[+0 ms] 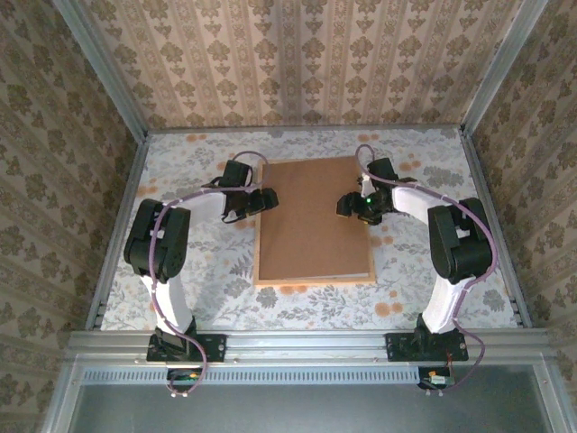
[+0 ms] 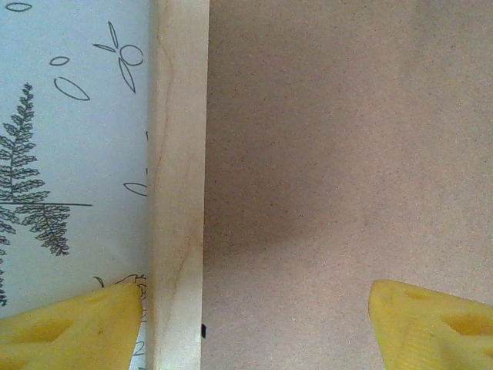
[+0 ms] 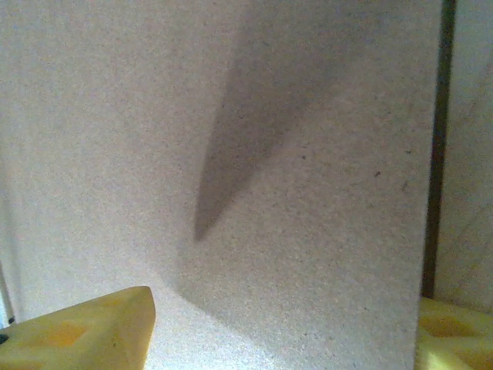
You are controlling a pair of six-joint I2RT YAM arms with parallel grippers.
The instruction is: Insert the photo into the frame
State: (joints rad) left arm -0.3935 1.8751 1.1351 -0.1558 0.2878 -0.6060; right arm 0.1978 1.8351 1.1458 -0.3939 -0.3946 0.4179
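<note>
The frame (image 1: pixel 314 279) lies face down in the middle of the table, its brown backing board (image 1: pixel 311 216) facing up inside the thin light wood moulding. The photo is hidden. My left gripper (image 1: pixel 261 200) is at the frame's left edge. In the left wrist view it (image 2: pixel 254 320) is open, one yellow finger (image 2: pixel 69 327) over the tablecloth and the other over the board (image 2: pixel 347 154), with the moulding (image 2: pixel 179 185) between them. My right gripper (image 1: pixel 352 206) hangs over the board's right part. In the right wrist view it (image 3: pixel 285 331) is open astride the board's right edge, holding nothing.
A floral tablecloth (image 1: pixel 180 298) covers the table around the frame. Wallpapered walls (image 1: pixel 306 63) close in the back and both sides. A metal rail (image 1: pixel 306 343) with the arm bases runs along the near edge. The board's right edge shows as a dark gap (image 3: pixel 441 154).
</note>
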